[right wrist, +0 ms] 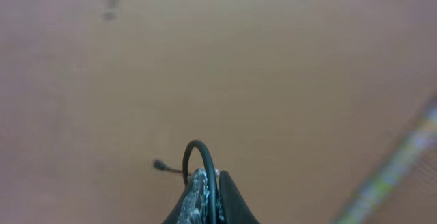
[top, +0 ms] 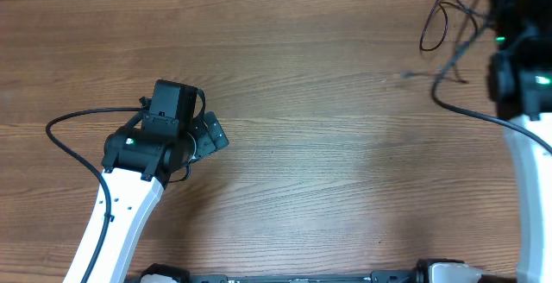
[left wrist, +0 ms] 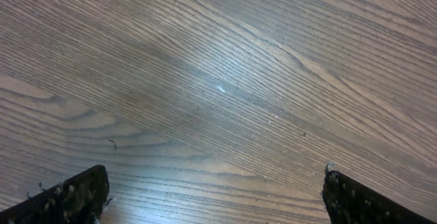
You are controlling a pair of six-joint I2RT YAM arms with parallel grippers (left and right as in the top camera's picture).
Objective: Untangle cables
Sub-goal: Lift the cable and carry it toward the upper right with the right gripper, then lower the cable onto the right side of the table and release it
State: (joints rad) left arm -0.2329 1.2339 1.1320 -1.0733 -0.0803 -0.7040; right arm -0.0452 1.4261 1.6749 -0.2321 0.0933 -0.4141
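Brown wood-grain tabletop (top: 328,102) spans the scene. Overhead, I see thin black cables (top: 445,15) looped loose at two o'clock. Only the right wrist camera shows my right gripper (right wrist: 208,183) clamped on one loop; the left gripper (left wrist: 215,197) stands wide over wood.

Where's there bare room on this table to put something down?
Bare: the wide middle of the table, between the left gripper and the cables, and the far left corner beyond the left arm. Crowded: the far right corner, where the cables lie by the right arm.
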